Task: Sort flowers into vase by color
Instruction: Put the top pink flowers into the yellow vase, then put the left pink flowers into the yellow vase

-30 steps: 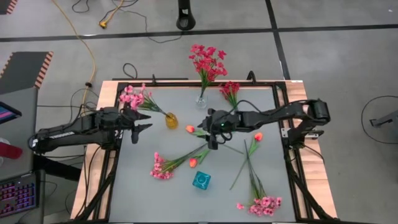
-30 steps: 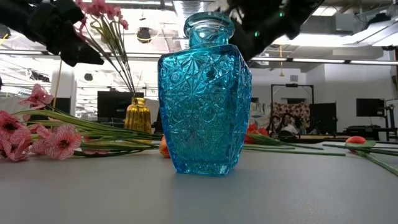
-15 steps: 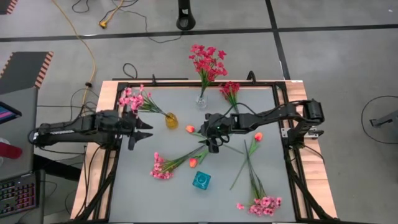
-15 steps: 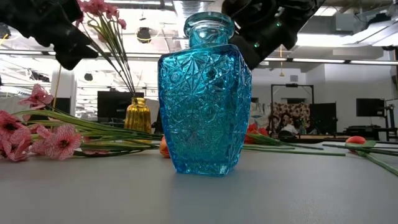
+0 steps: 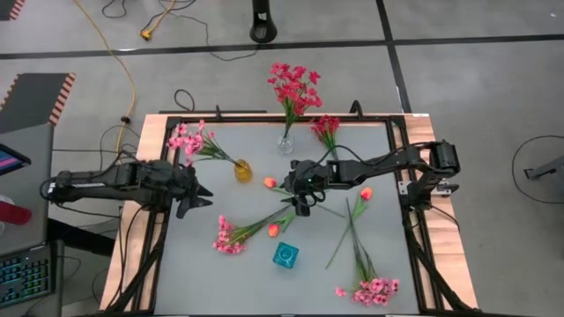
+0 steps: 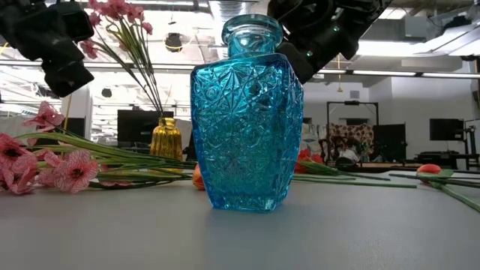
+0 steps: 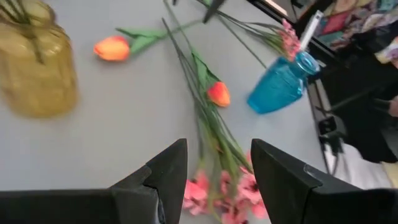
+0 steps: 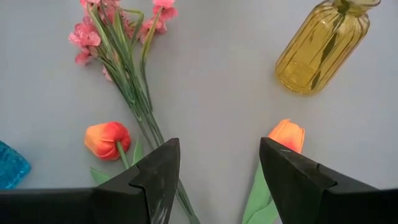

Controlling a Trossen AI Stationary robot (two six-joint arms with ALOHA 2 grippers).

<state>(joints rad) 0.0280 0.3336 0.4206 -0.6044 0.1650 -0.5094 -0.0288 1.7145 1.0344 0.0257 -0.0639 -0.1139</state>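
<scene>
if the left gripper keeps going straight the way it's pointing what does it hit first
Probably the pink spray lying on the table: the open left gripper points right at its blossoms and stems. An orange tulip lies farther along. Depth is hard to judge.

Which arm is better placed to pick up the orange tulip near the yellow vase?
Right. Its open tool hovers beside that orange tulip; the left tool, also open, sits beyond the yellow vase.
</scene>
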